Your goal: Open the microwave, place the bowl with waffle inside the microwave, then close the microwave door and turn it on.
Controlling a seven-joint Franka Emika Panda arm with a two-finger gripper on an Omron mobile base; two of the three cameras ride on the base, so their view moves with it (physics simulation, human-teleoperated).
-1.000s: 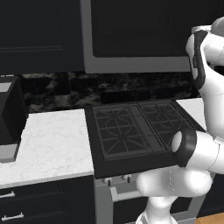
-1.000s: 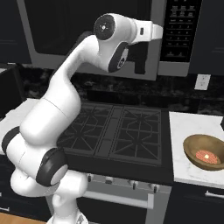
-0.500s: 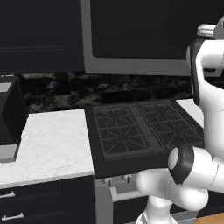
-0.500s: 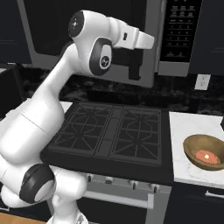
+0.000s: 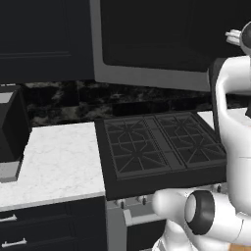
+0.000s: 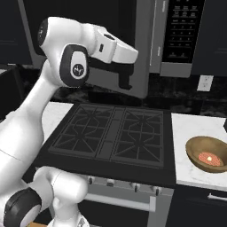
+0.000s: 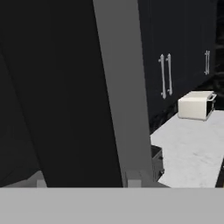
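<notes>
The microwave door stands swung out over the stove, the claw hanging at its lower free edge, whether clenched I cannot tell; the bowl sits on the bench, far right and lower.

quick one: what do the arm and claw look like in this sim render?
Glossy white rounded arm links with dark grey round joint caps; one cap near the top carries a small white logo. A white blocky hand bears the light grey claw. No cables visible.
</notes>
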